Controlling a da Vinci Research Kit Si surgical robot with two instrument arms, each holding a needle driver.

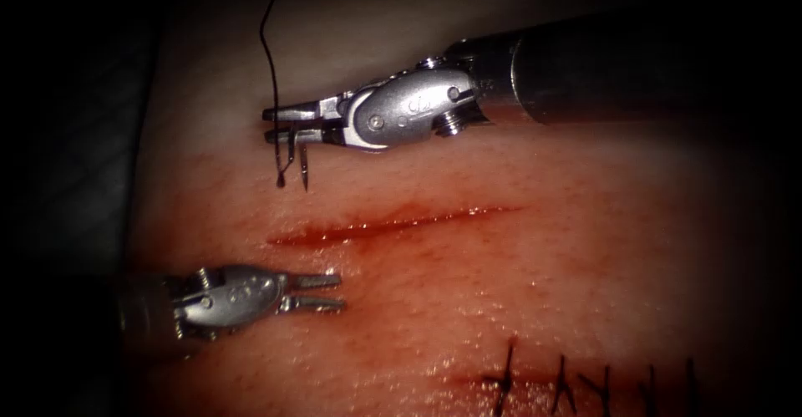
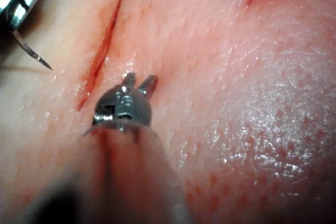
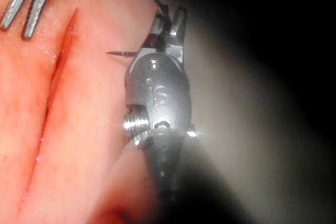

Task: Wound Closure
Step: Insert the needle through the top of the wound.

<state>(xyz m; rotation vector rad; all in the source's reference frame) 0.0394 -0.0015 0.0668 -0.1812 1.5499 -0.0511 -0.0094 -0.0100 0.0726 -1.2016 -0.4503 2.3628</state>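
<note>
Endoscope: right tool point(image 1: 280, 124), jaws closed on the needle point(image 1: 302, 166), seemingly near its thread end; needle hangs clear of the tissue point(image 1: 585, 250), above the cut's point(image 1: 393, 223) left end. Thread point(image 1: 269, 49) runs up from it. Left tool point(image 1: 326, 292), jaws slightly apart, empty, below the cut.
Progress: cut unstitched; a stitched cut point(image 1: 576, 379) lies lower right.
Left wrist: left tool point(image 2: 139, 84) empty beside cut point(image 2: 102, 56); needle point(image 2: 34, 53) off tissue.
Right wrist: right tool point(image 3: 170, 24) grips needle point(image 3: 123, 53).

Dim, vignetted edges; wet glare
</note>
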